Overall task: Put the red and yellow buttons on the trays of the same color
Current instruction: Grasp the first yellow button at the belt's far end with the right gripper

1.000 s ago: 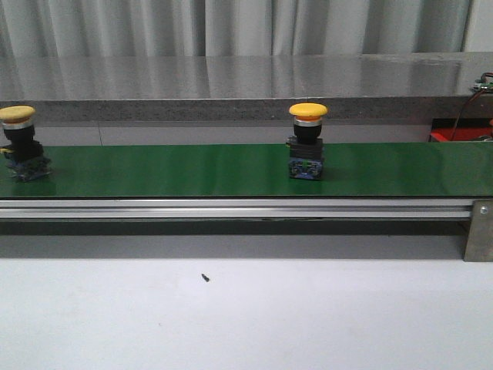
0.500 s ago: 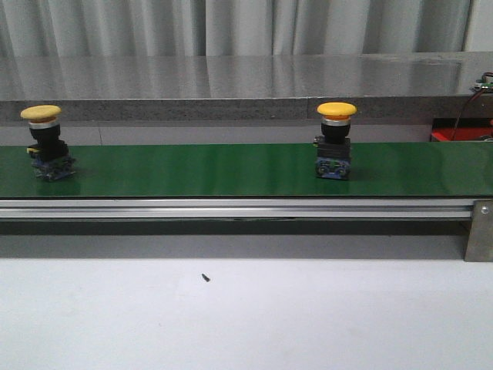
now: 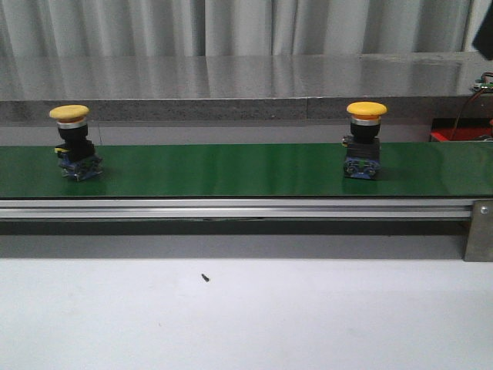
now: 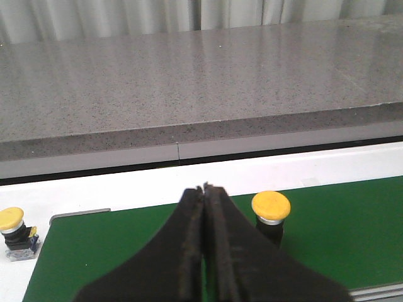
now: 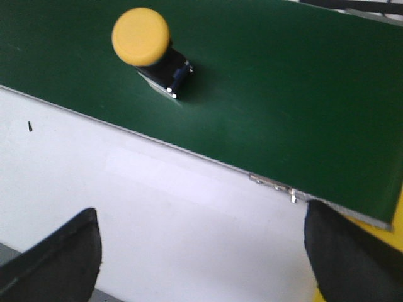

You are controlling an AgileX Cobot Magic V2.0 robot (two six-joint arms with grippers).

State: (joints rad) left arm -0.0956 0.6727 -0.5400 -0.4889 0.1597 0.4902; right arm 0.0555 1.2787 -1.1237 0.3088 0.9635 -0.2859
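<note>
Two yellow buttons, left one [image 3: 74, 142] and right one [image 3: 364, 141], upright on green belt [image 3: 231, 169], both shifted rightward since earlier. Left tool [image 4: 204, 195] pinched closed, empty; right tool [image 5: 201, 251] spread wide above white surface [image 3: 246, 316].

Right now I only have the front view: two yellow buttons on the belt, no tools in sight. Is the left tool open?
Observer: No. The left tool is shut, with nothing in it.
Operator: And the right?
Observer: The right tool is open, fingers wide apart, over the white table beside the belt.
Operator: Any buttons I can't see?
Observer: Yes. The left wrist view shows a third yellow button on the white surface just off the belt's end.
</note>
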